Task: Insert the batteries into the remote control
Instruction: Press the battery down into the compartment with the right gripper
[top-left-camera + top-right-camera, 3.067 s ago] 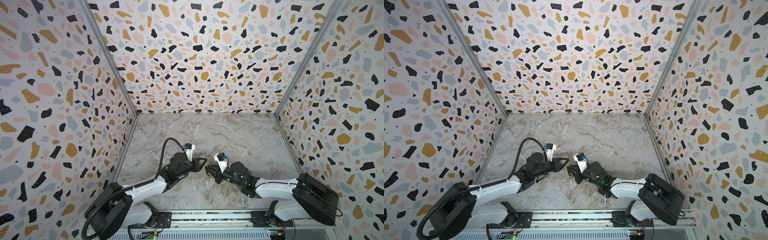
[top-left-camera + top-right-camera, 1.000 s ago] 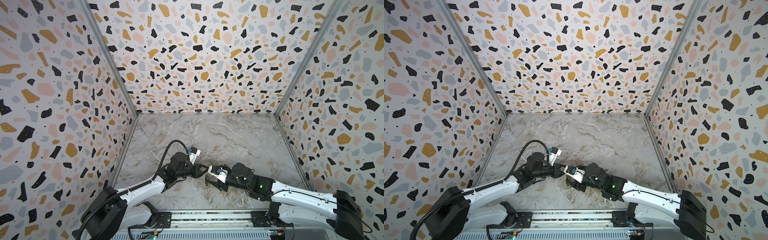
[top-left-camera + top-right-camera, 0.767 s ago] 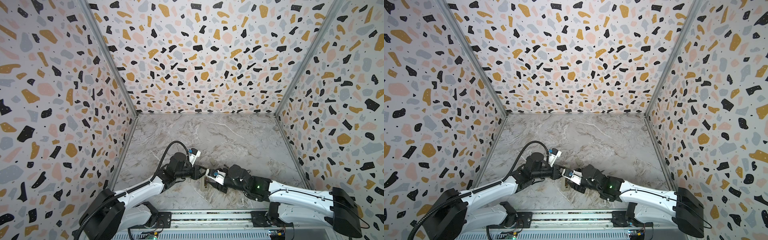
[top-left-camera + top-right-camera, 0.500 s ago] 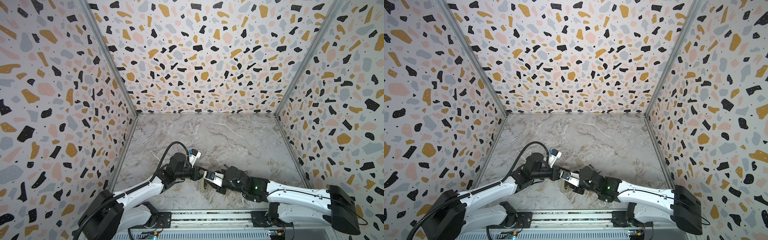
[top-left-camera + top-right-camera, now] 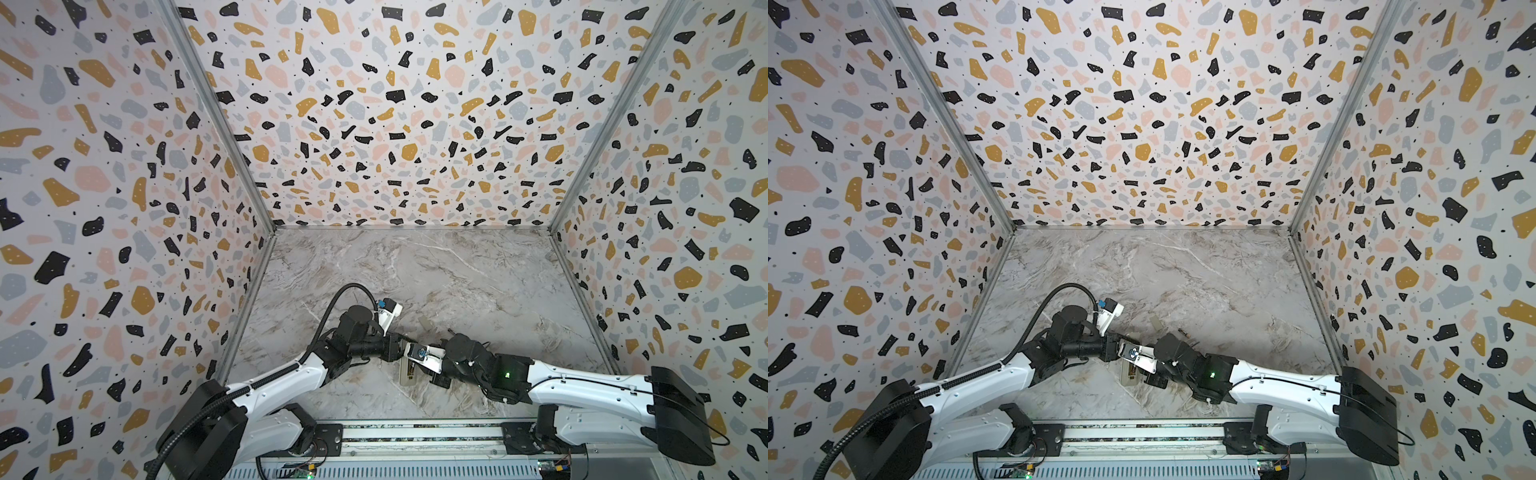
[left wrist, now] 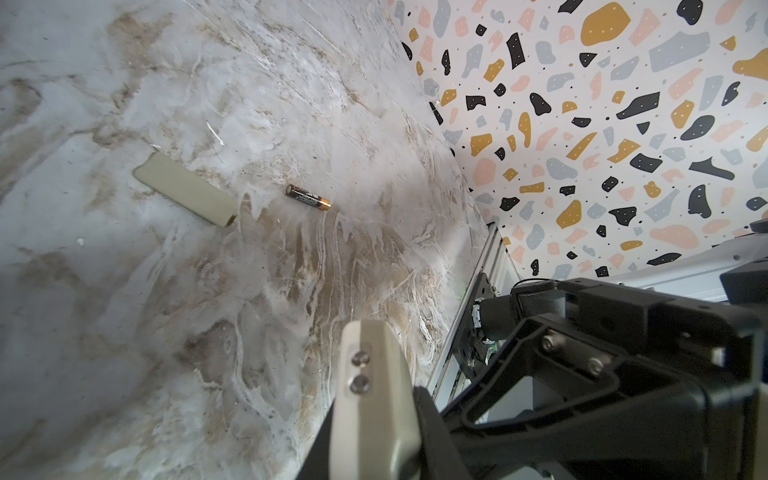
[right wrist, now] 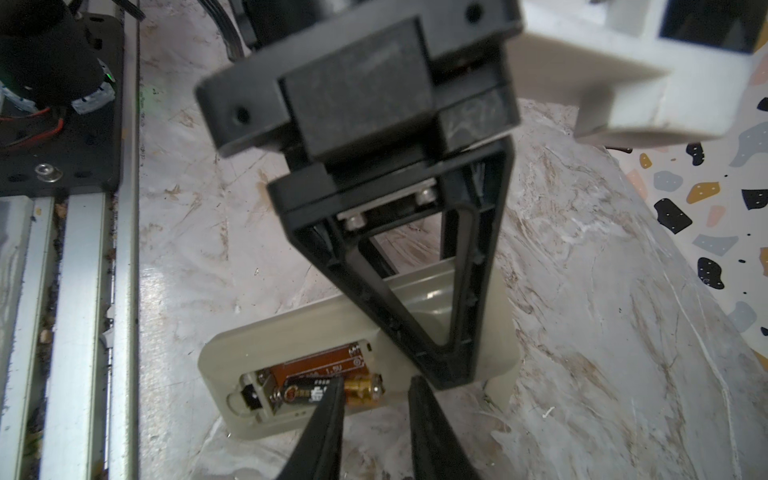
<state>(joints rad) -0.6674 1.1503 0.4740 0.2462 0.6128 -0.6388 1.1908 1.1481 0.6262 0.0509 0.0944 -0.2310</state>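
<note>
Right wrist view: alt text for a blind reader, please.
A battery lies in the open recess of the remote held above the table. The open right gripper is at the battery; the left gripper holds the remote.

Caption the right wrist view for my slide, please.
Left end effector grips the remote; one battery lies inside it.

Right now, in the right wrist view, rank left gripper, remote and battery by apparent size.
1. left gripper, though nearness inflates it, so true rank unsure
2. remote
3. battery
</note>
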